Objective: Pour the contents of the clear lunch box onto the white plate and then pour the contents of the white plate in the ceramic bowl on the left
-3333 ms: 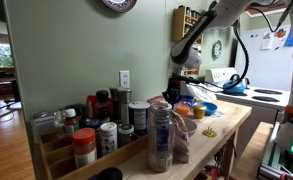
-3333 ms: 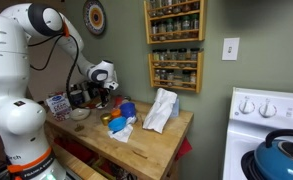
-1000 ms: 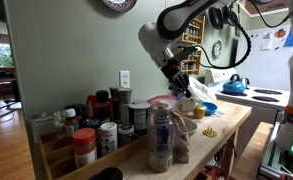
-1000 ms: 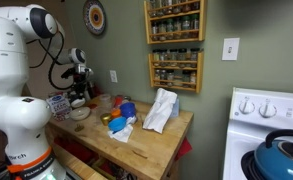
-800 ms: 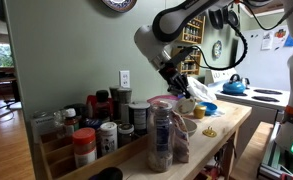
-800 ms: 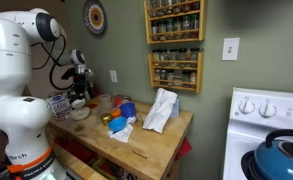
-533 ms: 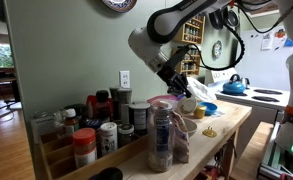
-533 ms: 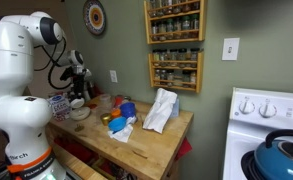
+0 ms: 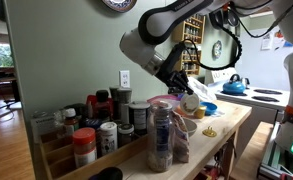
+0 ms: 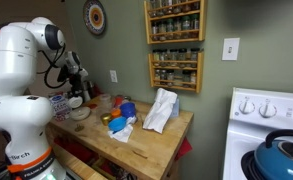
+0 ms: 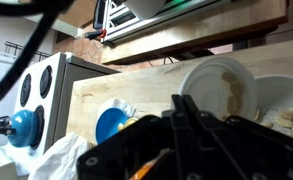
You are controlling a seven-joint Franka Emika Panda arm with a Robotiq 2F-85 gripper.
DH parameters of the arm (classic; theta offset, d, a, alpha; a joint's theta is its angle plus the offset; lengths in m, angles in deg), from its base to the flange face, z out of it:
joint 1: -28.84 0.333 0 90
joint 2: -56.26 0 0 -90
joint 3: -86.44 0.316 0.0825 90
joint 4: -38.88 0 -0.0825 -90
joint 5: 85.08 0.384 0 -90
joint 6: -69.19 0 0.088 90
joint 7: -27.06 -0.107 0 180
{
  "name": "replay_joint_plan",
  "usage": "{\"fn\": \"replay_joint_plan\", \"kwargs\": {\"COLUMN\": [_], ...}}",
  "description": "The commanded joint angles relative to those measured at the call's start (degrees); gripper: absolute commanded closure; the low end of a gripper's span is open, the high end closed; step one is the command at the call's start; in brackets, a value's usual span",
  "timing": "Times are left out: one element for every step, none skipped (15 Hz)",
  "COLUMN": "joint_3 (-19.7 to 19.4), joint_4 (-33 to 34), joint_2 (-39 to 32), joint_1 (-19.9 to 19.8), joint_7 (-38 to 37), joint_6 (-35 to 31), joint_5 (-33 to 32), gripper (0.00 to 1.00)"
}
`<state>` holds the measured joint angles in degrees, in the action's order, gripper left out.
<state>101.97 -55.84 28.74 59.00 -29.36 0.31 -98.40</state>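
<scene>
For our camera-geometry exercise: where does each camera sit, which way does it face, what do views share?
Exterior view: behind the jars, looking along the counter toward the stove; arm above.
Exterior view: facing the spice-rack wall; robot's body and arm at left.
Wrist view: over the gripper, onto the white plate it holds.
All share the blue kettle.

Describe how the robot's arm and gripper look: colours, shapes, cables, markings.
The arm is built of bulky, rounded white shells with dark rings at the joints. A black cable loops loosely alongside it. The gripper is black and blocky, and its jaws are slim and dark. The marking "FRANKA EMIKA" can be read on the arm's orange band.
</scene>
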Motion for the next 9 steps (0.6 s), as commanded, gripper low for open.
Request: {"fn": "replay_joint_plan", "kwargs": {"joint_3": [-1.45, -1.67, -1.29, -1.50, -1.64, -1.72, -1.78, -1.82, -2.13], "joint_4": [4.81, 5.61, 2.86, 3.58, 4.01, 4.32, 4.50, 4.65, 6.18], "joint_2": [-3.77, -4.22, -2.09, -2.64, -3.00, -3.23, -3.35, -3.45, -4.71], "joint_1": [2.94, 3.37, 2.14, 2.56, 2.83, 2.95, 3.00, 3.01, 3.69], "joint_7": [-3.52, -3.94, -2.25, -2.77, -2.97, -3.03, -3.05, -3.06, -4.02], "joint_6": [5.52, 6.51, 3.58, 4.32, 4.57, 4.72, 4.84, 4.93, 7.18], "joint_5": [-2.51, -2.90, -1.21, -1.47, -1.60, -1.68, -1.70, -1.71, -2.17], "gripper": [0.99, 0.99, 0.95, 0.95, 0.95, 0.95, 0.95, 0.95, 0.99]}}
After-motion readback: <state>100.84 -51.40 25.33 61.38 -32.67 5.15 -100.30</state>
